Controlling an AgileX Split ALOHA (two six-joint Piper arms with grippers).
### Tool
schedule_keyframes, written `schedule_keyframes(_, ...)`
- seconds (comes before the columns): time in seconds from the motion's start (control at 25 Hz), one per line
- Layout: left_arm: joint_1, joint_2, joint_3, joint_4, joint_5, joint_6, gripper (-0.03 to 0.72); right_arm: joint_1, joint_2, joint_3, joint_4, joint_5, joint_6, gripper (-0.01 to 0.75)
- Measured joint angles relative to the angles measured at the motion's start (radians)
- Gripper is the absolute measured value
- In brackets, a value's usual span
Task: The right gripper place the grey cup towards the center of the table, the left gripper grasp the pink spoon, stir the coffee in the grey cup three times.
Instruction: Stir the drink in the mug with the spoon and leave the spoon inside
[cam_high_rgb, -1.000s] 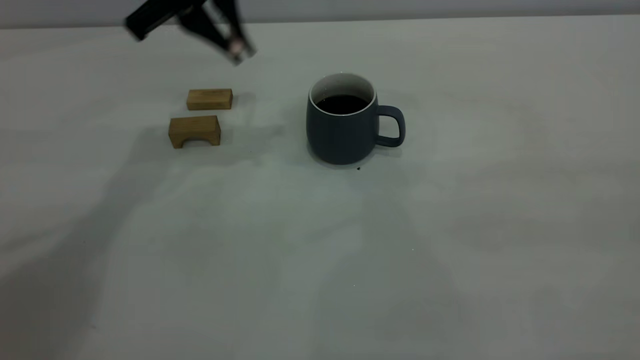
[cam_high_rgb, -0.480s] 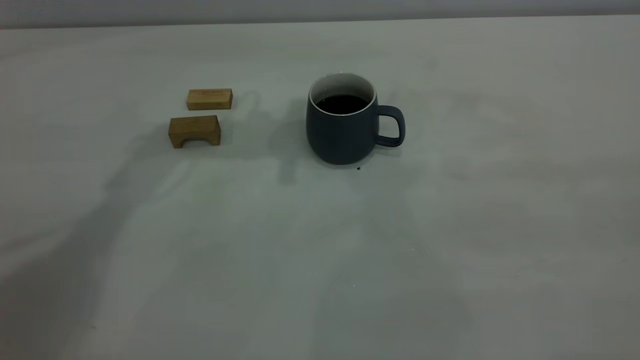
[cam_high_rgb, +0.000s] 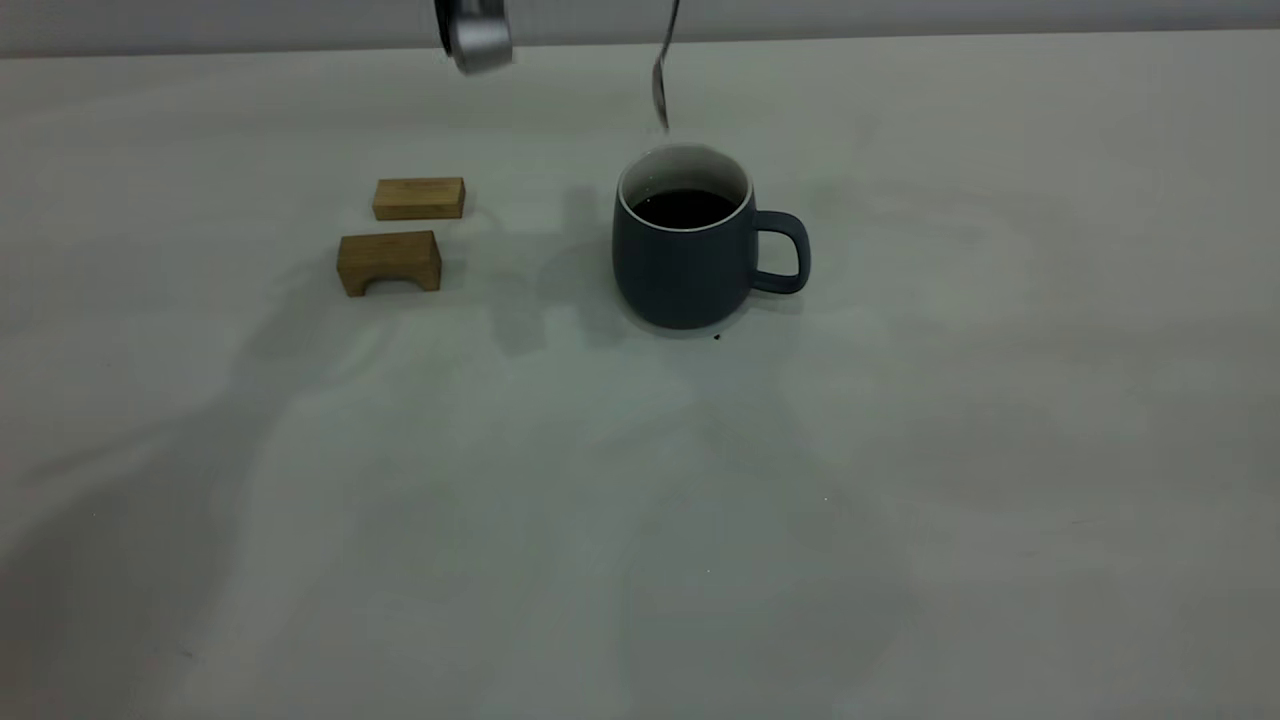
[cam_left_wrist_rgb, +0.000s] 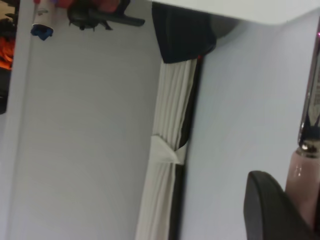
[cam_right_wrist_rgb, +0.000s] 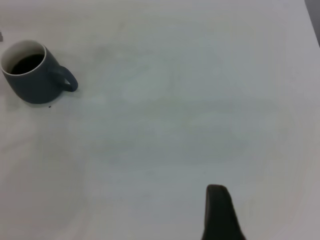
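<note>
The grey cup (cam_high_rgb: 690, 262) stands near the middle of the table (cam_high_rgb: 930, 520), handle to the right, with dark coffee (cam_high_rgb: 685, 208) inside. The pink spoon's metal bowl (cam_high_rgb: 660, 85) hangs straight down just above the cup's far rim, touching nothing. In the left wrist view my left gripper (cam_left_wrist_rgb: 299, 202) is shut on the spoon's pink handle (cam_left_wrist_rgb: 301, 182), one black finger (cam_left_wrist_rgb: 267, 210) against it. Of that arm only the silver module (cam_high_rgb: 480, 42) shows in the exterior view. My right gripper (cam_right_wrist_rgb: 220, 212) is held far from the cup (cam_right_wrist_rgb: 34, 75), out of the exterior view.
Two brown wooden blocks lie left of the cup: a flat one (cam_high_rgb: 419, 198) and an arched one (cam_high_rgb: 389, 262) in front of it. A tiny dark speck (cam_high_rgb: 717, 337) sits by the cup's base. The table's far edge runs along the top.
The left gripper rose out of the top of the exterior view, then moved right. Its silver module and the spoon hanging over the cup now show. The cup has not moved.
</note>
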Motion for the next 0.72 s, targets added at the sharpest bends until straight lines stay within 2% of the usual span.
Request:
schedule_keyframes(0.2, 0.0, 0.081, 0.0, -0.077, -0.009, 0.028, 0.13, 0.0, 0.0, 0.0, 0.0, 0.0, 0.0, 0.524)
schedule_keyframes(0.4, 0.0, 0.152, 0.0, -0.161, -0.018, 0.191, 0.13, 0.0, 0.0, 0.0, 0.0, 0.0, 0.0, 0.524)
schedule_keyframes(0.72, -0.007, 0.211, 0.0, -0.166, 0.034, 0.26, 0.13, 0.0, 0.0, 0.0, 0.0, 0.0, 0.0, 0.524)
